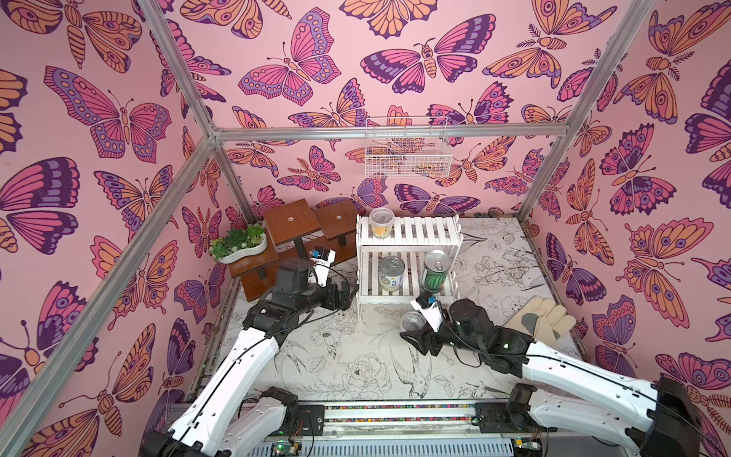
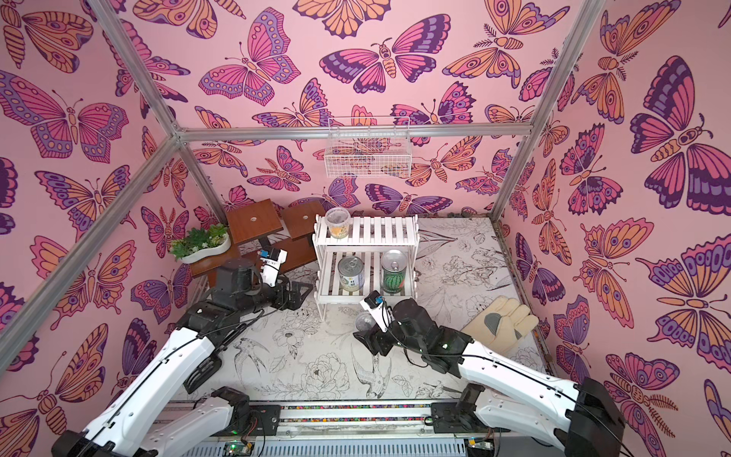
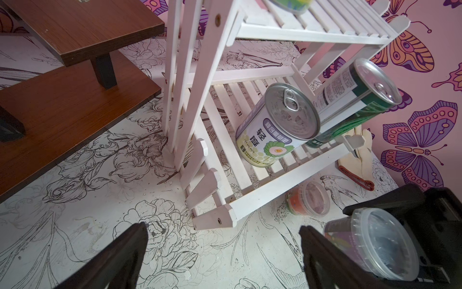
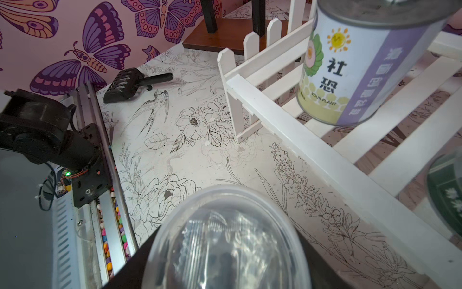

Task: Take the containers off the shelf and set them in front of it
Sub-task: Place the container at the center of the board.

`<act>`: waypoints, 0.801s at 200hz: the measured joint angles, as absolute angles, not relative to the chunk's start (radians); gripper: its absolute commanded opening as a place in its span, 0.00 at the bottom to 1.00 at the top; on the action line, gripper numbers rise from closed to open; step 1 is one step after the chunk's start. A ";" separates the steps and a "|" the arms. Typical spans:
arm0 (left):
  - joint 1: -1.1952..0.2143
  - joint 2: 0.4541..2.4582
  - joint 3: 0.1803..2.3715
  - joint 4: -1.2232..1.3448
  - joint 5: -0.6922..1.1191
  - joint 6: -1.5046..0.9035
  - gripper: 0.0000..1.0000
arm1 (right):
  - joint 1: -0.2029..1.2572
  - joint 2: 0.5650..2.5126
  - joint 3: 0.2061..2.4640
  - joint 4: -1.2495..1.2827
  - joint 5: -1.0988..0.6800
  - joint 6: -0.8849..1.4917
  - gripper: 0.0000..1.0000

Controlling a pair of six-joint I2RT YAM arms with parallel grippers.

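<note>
Purple tub sits clamped in the right gripper; early release could tip it against the orange tub. Left gripper gapes wide, empty.

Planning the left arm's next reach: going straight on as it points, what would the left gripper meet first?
Most likely the shelf: its lower front corner lies just ahead of the open left gripper, nearer than the pale can. Exact depth is unclear.
</note>
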State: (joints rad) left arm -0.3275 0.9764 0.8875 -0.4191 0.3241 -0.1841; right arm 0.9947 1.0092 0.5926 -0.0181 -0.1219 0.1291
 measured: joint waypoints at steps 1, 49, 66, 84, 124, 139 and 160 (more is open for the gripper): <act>-0.327 0.976 0.888 -0.419 0.324 -0.184 1.00 | 0.995 1.010 0.592 -0.016 -0.121 0.130 0.57; -0.327 0.976 0.887 -0.419 0.321 -0.184 1.00 | 1.050 1.113 0.533 0.139 -0.027 0.137 0.56; -0.327 0.976 0.886 -0.419 0.321 -0.184 1.00 | 1.060 1.141 0.510 0.190 0.003 0.142 0.57; -0.327 0.976 0.886 -0.419 0.318 -0.184 1.00 | 1.069 1.176 0.497 0.234 0.035 0.146 0.56; -0.327 0.976 0.886 -0.419 0.314 -0.184 1.00 | 1.085 1.257 0.476 0.344 0.093 0.151 0.56; -0.327 0.976 0.886 -0.419 0.314 -0.184 1.00 | 1.087 1.289 0.470 0.376 0.110 0.153 0.56; -0.327 0.976 0.886 -0.419 0.314 -0.184 1.00 | 1.087 1.332 0.469 0.418 0.131 0.154 0.56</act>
State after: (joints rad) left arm -0.3275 0.9764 0.8856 -0.4187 0.3138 -0.1841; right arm 1.0874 1.3323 0.4690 0.4175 0.1310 0.1535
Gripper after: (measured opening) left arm 0.998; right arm 0.697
